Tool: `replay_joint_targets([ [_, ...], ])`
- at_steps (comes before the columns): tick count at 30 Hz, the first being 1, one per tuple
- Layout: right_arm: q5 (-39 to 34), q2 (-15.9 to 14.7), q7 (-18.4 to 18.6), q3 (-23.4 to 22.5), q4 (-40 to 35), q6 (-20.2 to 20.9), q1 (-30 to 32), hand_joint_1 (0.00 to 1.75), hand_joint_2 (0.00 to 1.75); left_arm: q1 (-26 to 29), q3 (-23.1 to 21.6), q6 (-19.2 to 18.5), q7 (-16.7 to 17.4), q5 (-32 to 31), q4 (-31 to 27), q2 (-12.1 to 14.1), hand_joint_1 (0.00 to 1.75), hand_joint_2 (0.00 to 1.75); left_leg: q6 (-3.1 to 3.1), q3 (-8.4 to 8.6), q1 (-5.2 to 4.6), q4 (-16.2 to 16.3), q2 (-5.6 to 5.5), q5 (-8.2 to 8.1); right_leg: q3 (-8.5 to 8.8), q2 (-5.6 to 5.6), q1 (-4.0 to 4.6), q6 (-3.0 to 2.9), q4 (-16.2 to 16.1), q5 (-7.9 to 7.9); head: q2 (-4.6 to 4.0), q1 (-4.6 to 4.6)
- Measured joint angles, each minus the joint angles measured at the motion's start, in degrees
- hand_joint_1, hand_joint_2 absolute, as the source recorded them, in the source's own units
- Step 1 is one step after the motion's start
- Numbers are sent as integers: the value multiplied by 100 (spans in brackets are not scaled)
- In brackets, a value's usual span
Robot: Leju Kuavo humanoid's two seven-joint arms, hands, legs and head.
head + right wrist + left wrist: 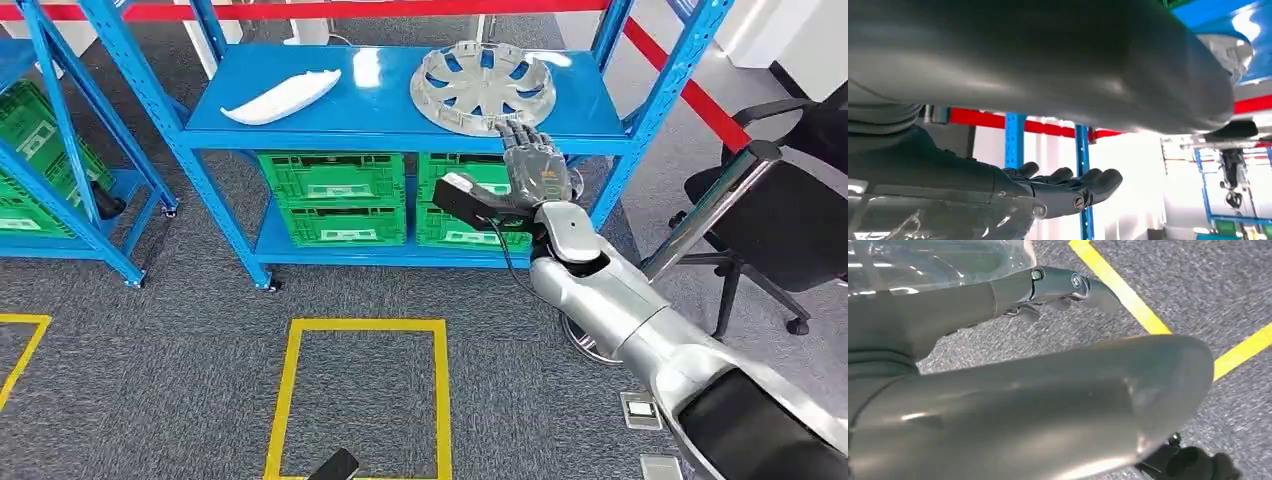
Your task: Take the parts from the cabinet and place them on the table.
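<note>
Silver round plastic hubcap (484, 86) sits just past my spread right fingers (527, 140); I'd hook its rim squarely.

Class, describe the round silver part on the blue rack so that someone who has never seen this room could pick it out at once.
Find the blue metal shelving rack standing on the grey carpet, with green plastic crates on its lower level. On its upper shelf, toward the right end, lies the round silver wheel cover, just beyond the robot's raised right hand. Unlike the long white curved part to its left, it is circular with spoke-like slots.
</note>
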Motion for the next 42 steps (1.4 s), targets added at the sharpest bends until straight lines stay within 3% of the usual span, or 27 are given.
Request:
replay_joint_targets([
  [1, 0, -9, 0, -2, -7, -2, 14, 0, 0, 1, 0, 0, 0, -4, 2, 2, 0, 0, -54, 55, 19, 0, 2, -74, 99, 8, 4, 24, -151, -44, 0, -9],
  [2, 0, -9, -2, 18, -11, 15, 12, 0, 0, -30, 2, 2, 0, -4, 7, 7, 0, 0, -115, -5, -4, 35, 3, -114, 103, 26, 37, 2, -166, -59, 0, 9],
  [3, 0, -17, 9, 18, -31, 30, 17, 0, 0, -30, 7, 7, 4, -2, 4, 0, 0, 0, -145, -39, -5, 28, 1, -120, 221, 29, 40, -102, -352, -293, 0, 35],
  [4, 0, -20, 7, 15, -37, 24, 39, 0, 0, -32, 7, 5, 4, -7, 4, -4, 0, 0, -164, -54, -4, 10, 2, -122, 194, 42, 53, -174, -333, -346, 0, -30],
  [7, 0, -42, 4, 7, -81, 17, 55, 0, 0, -17, 7, 7, 4, -7, 4, -4, 0, 0, -226, -40, -1, 107, 19, -202, 283, 47, 24, -321, -374, -449, 0, -37],
  [8, 0, -42, 2, 9, -92, 17, 47, 0, 0, -36, 11, 9, 4, -7, 4, -4, 0, 0, -203, -237, -9, 458, 22, -315, 331, 43, 28, -346, -399, -473, 0, -70],
  [10, 0, -42, 2, 24, -92, 20, 92, 0, 0, -36, 13, 9, 4, -7, 4, -4, 0, 0, -173, -911, -46, 1494, 23, -596, 427, 35, 44, -375, -431, -535, 0, -90],
  [11, 0, -42, 2, 26, -94, 26, 136, 0, 0, -18, 15, 9, 4, -4, 4, -4, 0, 0, -169, -1239, -65, 1906, 23, -638, 473, 35, 54, -385, -434, -575, 0, -96],
  [12, 0, -46, 4, 26, -96, 44, 176, 0, 0, 9, 17, 7, 4, -4, 4, -4, 0, 0, -163, -1500, -74, 2091, 23, -527, 533, 39, 68, -387, -432, -623, 0, -96],
  [13, 0, -48, 4, 24, -103, 57, 205, 0, 0, 24, 20, 7, 4, -9, 4, -4, 0, 0, -151, -1612, -76, 1996, 24, -233, 612, 44, 83, -390, -430, -678, 0, -98],
  [15, -2, -48, 4, 20, -120, 79, 209, 0, 0, 25, 28, 7, 4, -22, 2, -4, 0, 0, -97, -1511, -89, 1230, 23, 541, 808, 57, 105, -389, -429, -799, 0, -103],
  [16, -2, -48, 4, 15, -144, 85, 208, 0, 0, 28, 37, 7, 4, -24, 4, -4, 0, 0, -29, -1413, -126, 734, 23, 927, 917, 56, 109, -374, -440, -882, 0, -101],
  [18, -20, -55, 7, 26, -157, 120, 194, 0, 0, 25, 42, 7, 4, -33, 7, 0, 0, 0, 55, -1319, -192, 731, 24, 931, 976, 80, 99, -313, -502, -903, 0, -101],
  [21, -22, -59, -9, 13, -173, 124, 214, 0, 0, 20, 52, 7, 2, -46, 7, 11, 0, 0, 91, -1264, -197, 580, 27, 903, 1005, 58, 88, -229, -594, -891, 0, -131],
  [22, -22, -72, -22, -15, -201, 118, 211, 0, 0, 11, 55, 7, 2, -59, 2, 6, 0, 0, 124, -1063, -103, 272, 8, 779, 973, 40, 89, -205, -572, -961, 0, -120],
  [23, -22, -83, -42, -24, -206, 113, 165, 0, 0, -10, 59, 7, -4, -68, 0, -2, 0, 0, 86, -990, -97, 163, -23, 687, 848, 23, 102, -180, -390, -1022, 0, -107],
  [24, -22, -74, -53, -11, -212, 118, 160, 0, 0, -20, 63, 7, -9, -79, 0, -2, 0, 0, 112, -972, -89, 128, -22, 682, 642, 18, 88, -159, -17, -1145, 0, -74],
  [26, -22, -79, -74, 4, -214, 122, 224, 0, 0, -16, 74, 2, -9, -92, 0, -11, 0, 0, 111, -929, -75, 147, -19, 620, 89, 16, 64, -106, 838, -1326, 0, -57],
  [27, -22, -85, -79, 6, -214, 127, 264, 0, 0, -7, 81, 2, -9, -96, 0, -11, 0, 0, 105, -906, -70, 162, -19, 583, -128, 14, 47, -84, 1065, -1283, 0, -42],
  [28, -22, -87, -85, 9, -214, 127, 283, 0, 0, -1, 85, 2, -9, -101, 0, -11, 0, 0, 97, -873, -66, 184, -21, 540, -201, 12, 32, -67, 1009, -1092, 0, -37],
  [30, -22, -85, -98, 9, -216, 127, 260, 0, 0, -4, 94, 2, -9, -118, 0, -20, 0, 0, 50, -770, -48, 253, -28, 412, 21, 6, 11, -54, 210, -423, 0, -22],
  [31, -24, -85, -105, 9, -216, 129, 245, 0, 0, -8, 96, 2, -9, -127, 0, -24, 0, 0, 17, -720, -32, 305, -28, 332, 166, 3, 7, -49, -228, -189, 0, -24],
  [33, -61, -85, -127, 20, -216, 151, 235, 0, 0, -18, 103, 4, 0, -144, 2, -31, 0, 0, -75, -741, -47, 352, -35, 261, 294, 30, 64, -104, -324, -366, 0, -15],
  [34, -63, -83, -127, 17, -216, 153, 241, 0, 0, -21, 107, 4, 0, -149, 2, -33, 0, 0, -98, -759, -42, 346, -32, 270, 300, 39, 74, -177, -347, -444, 0, -31],
  [38, -70, -83, -136, 7, -221, 155, 236, 0, 0, -13, 127, 7, 0, -160, 2, -35, 0, 0, -177, -794, -46, 448, 0, 142, 381, 39, 28, -296, -433, -479, 0, -48],
  [41, -79, -81, -140, 22, -219, 175, 250, 0, 0, -10, 136, 7, 0, -168, 2, -35, 0, 0, -193, -1470, -46, 1715, 2, -290, 473, 6, 34, -355, -454, -533, 0, -87],
  [42, -79, -79, -140, 24, -219, 181, 259, 0, 0, 5, 138, 7, 2, -173, 2, -33, 0, 0, -199, -1675, -45, 1999, 2, -293, 497, 6, 35, -355, -453, -551, 0, -87],
])
